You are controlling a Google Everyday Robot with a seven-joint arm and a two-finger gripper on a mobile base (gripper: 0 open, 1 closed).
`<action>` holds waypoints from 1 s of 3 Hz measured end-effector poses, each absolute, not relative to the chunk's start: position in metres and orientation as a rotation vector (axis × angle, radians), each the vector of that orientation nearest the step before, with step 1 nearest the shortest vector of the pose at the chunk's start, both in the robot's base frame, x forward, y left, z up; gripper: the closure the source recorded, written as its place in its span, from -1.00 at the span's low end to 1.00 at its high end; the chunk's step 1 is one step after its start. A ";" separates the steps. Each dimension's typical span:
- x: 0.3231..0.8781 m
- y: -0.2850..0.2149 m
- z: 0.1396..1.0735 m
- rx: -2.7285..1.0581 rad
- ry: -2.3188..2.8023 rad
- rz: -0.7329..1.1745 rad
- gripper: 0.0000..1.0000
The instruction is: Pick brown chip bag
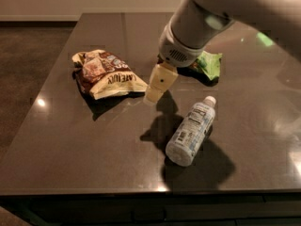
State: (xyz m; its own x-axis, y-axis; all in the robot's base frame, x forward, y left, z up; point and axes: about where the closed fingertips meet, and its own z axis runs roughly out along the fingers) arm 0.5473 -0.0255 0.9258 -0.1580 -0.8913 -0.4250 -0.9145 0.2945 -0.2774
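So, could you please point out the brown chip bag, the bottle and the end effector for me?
brown chip bag (107, 74): camera view, middle of its crinkled front.
bottle (190, 130): camera view, on its label.
end effector (151, 98): camera view, its tip, between the bag and the bottle.

Notes a dark glossy table (70, 164) bearing three items. Locates brown chip bag (106, 74) left of centre, crumpled, lying flat, lettering up. Finds gripper (153, 95) just beside the bag's right edge, angled down-left from a white arm (197, 27) entering at upper right; cannot confirm contact. Records green snack bag (209, 64) behind the arm, partly hidden. Records clear plastic bottle (192, 130) on its side at front right, cap rearward, apart from both bags.
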 end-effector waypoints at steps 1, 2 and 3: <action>0.567 0.005 0.911 -1.615 2.043 0.061 -1.00; 0.577 0.032 0.894 -1.637 2.023 0.069 -1.00; 0.585 0.054 0.877 -1.660 2.008 0.071 -1.00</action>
